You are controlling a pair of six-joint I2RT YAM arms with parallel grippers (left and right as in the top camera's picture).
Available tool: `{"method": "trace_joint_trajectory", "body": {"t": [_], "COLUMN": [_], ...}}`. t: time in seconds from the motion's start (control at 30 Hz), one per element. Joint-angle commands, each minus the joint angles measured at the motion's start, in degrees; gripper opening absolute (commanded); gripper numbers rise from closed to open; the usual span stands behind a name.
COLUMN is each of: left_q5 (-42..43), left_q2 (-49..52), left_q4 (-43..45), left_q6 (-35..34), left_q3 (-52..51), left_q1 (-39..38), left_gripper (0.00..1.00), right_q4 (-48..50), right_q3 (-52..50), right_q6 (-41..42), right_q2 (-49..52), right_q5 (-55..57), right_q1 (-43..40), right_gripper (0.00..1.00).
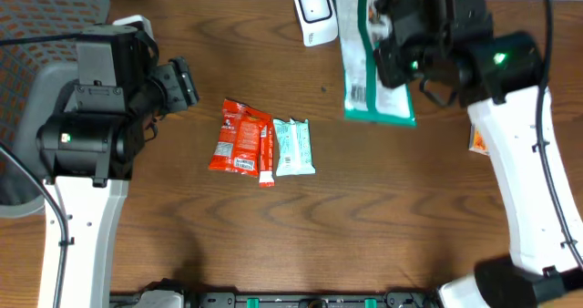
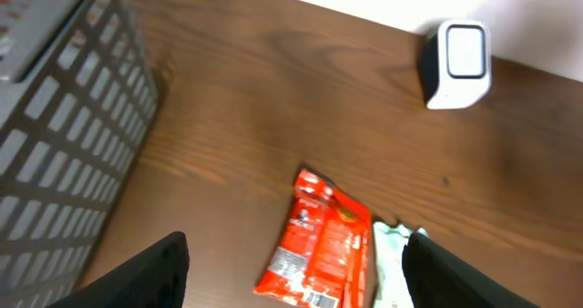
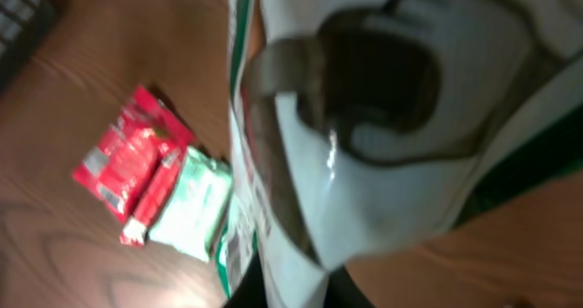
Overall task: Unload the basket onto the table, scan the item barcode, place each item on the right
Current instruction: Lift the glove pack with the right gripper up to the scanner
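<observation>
- The right gripper (image 1: pixel 393 35) is clamped shut on one green-and-white bag (image 1: pixel 364 80). It grips near the bag's upper end, and the bag fills most of the right wrist view.
- The bag hangs just beside the one white scanner (image 1: pixel 314 12), on the right arm's side. The pictures do not show whether bag and scanner touch.
- A striped patch like a barcode sits near the bag's lower end, on the side towards the scanner. It is too small to read.
- The left gripper (image 1: pixel 189 83) stands wide open and holds nothing. Its two fingers (image 2: pixel 155 272) frame the bottom of the left wrist view, well apart from the scanner.
- Three packets lie side by side on the wooden table (image 1: pixel 410 217), nearer the robot than the scanner and apart from it:
  - one red packet (image 1: pixel 235 137);
  - one slim red stick (image 1: pixel 266 158), touching the red packet;
  - one pale green packet (image 1: pixel 293 147), touching the stick on its other side.
- One mesh basket (image 2: pixel 55 162) sits at the far left corner, well apart from the scanner.
- One orange item (image 1: pixel 475 141) peeks out from behind the right arm, too hidden to name.
</observation>
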Motion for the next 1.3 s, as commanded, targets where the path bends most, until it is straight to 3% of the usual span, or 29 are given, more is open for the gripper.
{"method": "trace_joint_trajectory", "body": {"t": [0.0, 0.03, 0.17, 0.47, 0.6, 0.8, 1.07, 1.27], "left_q5": [-1.6, -1.6, -1.6, -1.6, -1.6, -1.6, -1.6, -1.6], "left_q2": [0.4, 0.4, 0.4, 0.4, 0.4, 0.4, 0.4, 0.4], "left_q4": [-0.3, -0.3, -0.3, -0.3, -0.3, -0.3, -0.3, -0.3], "left_q6": [-1.3, -1.3, -1.3, -1.3, -1.3, -1.3, -1.3, -1.3], "left_q3": [0.2, 0.2, 0.2, 0.2, 0.2, 0.2, 0.2, 0.2], "left_q1": [0.4, 0.4, 0.4, 0.4, 0.4, 0.4, 0.4, 0.4], "left_gripper": [0.77, 0.88, 0.88, 0.88, 0.89, 0.89, 0.89, 0.89], "right_q4": [-3.7, -4.6, -3.8, 6.0, 12.7, 31.0, 47.9, 54.4], "right_q3": [12.6, 16.1, 24.1, 24.3, 24.3, 24.3, 24.3, 24.3], "right_q6": [-1.5, -2.1, -5.1, -17.8, -25.1, -35.5, -43.0, -45.0], "right_q2": [5.8, 7.4, 12.1, 20.6, 25.8, 34.6, 43.7, 49.2], "right_q5": [6.8, 8.0, 11.1, 21.5, 26.6, 35.8, 40.6, 40.6], "right_q1": [1.3, 1.6, 3.4, 8.7, 10.5, 12.4, 12.7, 12.9], "right_gripper": [0.01, 0.01, 0.01, 0.01, 0.01, 0.01, 0.01, 0.01]}}
